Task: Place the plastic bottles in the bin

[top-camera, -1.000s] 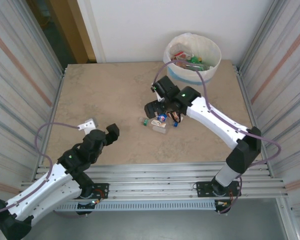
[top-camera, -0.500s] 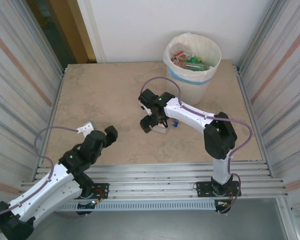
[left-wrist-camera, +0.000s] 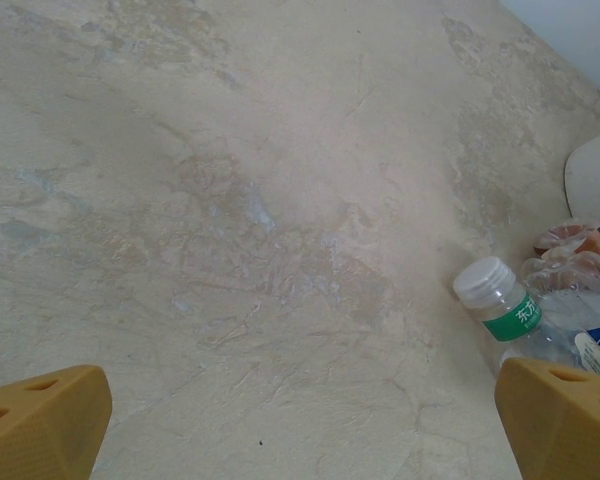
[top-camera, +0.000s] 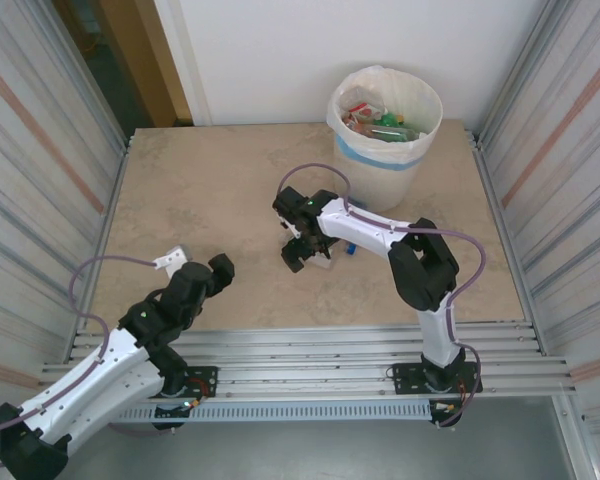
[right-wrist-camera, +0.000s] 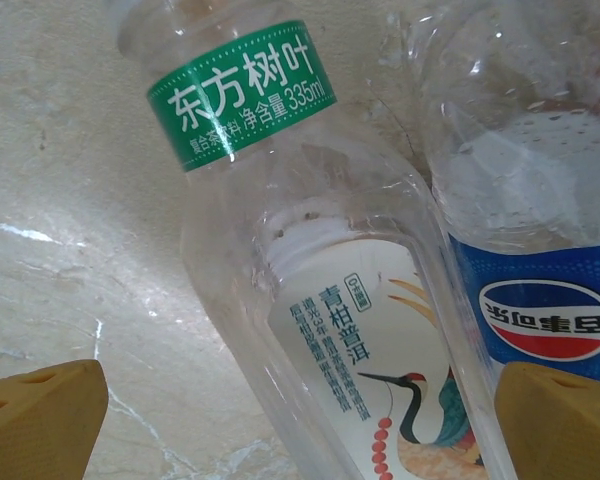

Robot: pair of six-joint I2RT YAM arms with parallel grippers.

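Note:
Several plastic bottles lie in a cluster mid-table (top-camera: 325, 260). My right gripper (top-camera: 302, 245) hangs low over them, open. Between its orange fingertips (right-wrist-camera: 40, 415) the right wrist view has a clear bottle with a green label (right-wrist-camera: 240, 95) and a crane label, lying on the table. A blue-labelled bottle (right-wrist-camera: 540, 310) lies against it on the right. My left gripper (top-camera: 195, 262) hovers open near the front left with nothing between its fingers (left-wrist-camera: 40, 420). To its right lie a white-capped bottle (left-wrist-camera: 500, 305) and other bottles. The bin (top-camera: 385, 150) stands at the back right with bottles inside.
Corrugated metal walls close in the left and right sides of the marble-patterned table (top-camera: 200, 190). A metal rail runs along the near edge (top-camera: 310, 350). Purple cables trail from both arms. The bin's white base (left-wrist-camera: 595, 180) appears at the right edge of the left wrist view.
My right arm has folded at the elbow and lowered its gripper almost straight down onto the bottle cluster. The left arm has barely shifted.

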